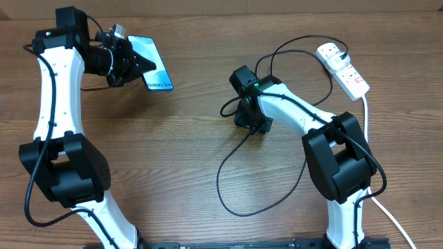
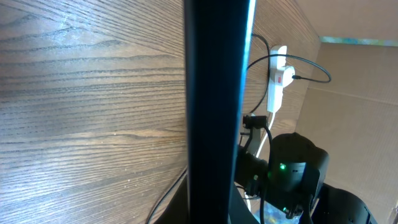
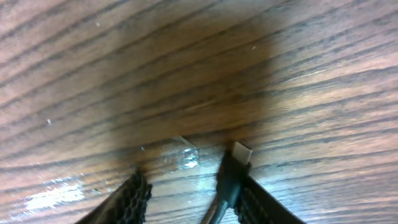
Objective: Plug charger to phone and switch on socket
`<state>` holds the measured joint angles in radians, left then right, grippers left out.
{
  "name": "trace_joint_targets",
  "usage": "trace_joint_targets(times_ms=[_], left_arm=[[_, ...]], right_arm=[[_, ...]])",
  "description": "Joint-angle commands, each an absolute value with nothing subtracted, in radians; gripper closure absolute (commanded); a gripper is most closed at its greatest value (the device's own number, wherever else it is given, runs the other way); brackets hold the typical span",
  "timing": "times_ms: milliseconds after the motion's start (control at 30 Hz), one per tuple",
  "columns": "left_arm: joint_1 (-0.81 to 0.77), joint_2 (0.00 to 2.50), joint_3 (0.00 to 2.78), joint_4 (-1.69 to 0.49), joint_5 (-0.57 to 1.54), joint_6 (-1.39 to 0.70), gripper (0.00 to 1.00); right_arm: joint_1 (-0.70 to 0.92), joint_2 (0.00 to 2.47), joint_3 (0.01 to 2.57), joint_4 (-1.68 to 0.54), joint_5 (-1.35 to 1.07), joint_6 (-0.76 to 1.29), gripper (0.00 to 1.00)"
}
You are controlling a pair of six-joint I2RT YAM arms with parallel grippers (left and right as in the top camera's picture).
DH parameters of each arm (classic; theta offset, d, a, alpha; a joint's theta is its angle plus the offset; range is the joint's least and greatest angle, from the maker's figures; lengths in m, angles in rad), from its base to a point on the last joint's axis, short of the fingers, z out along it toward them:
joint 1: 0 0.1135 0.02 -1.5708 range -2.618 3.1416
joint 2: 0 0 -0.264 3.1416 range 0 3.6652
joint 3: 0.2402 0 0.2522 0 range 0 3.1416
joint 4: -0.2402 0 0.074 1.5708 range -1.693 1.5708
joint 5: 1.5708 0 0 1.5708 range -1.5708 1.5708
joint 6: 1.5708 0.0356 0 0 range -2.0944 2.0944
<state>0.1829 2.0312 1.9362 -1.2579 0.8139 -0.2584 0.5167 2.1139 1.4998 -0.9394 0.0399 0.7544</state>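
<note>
My left gripper (image 1: 130,61) is shut on the left edge of the phone (image 1: 154,63) and holds it tilted off the table at the back left; its turquoise screen and "Galaxy S24" text show. In the left wrist view the phone (image 2: 214,106) is a dark edge-on bar. The charger cable (image 1: 228,162) loops across the table's middle. My right gripper (image 1: 250,124) is down at the table over it, open (image 3: 196,199); the connector tip (image 3: 239,154) lies against the inside of the right finger. The socket (image 1: 344,68) lies at the back right.
The socket's thick white cord (image 1: 377,197) runs down the right side of the table. The socket (image 2: 278,78) and my right arm (image 2: 292,168) show beyond the phone in the left wrist view. A cardboard wall (image 2: 354,81) stands behind the table.
</note>
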Motion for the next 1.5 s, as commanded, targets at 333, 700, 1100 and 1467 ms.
trace_joint_targets(times_ms=[333,700,1100,1467], left_arm=[[0.175,2.025,1.945,-1.260,0.866,-0.208,0.96],[0.175,2.025,1.945,-1.260,0.866,-0.207,0.96],[0.175,2.025,1.945,-1.261,0.866,-0.201,0.96],[0.175,2.025,1.945,-1.260,0.867,-0.202,0.96]], right_arm=[[0.484,2.122,1.527,-1.081,0.045,0.688,0.27],[0.461,2.123,1.515,-1.021,0.014,0.761,0.63],[0.466,2.123,1.491,-1.003,0.006,0.812,0.70],[0.471,2.150,1.491,-1.000,-0.033,0.812,0.78]])
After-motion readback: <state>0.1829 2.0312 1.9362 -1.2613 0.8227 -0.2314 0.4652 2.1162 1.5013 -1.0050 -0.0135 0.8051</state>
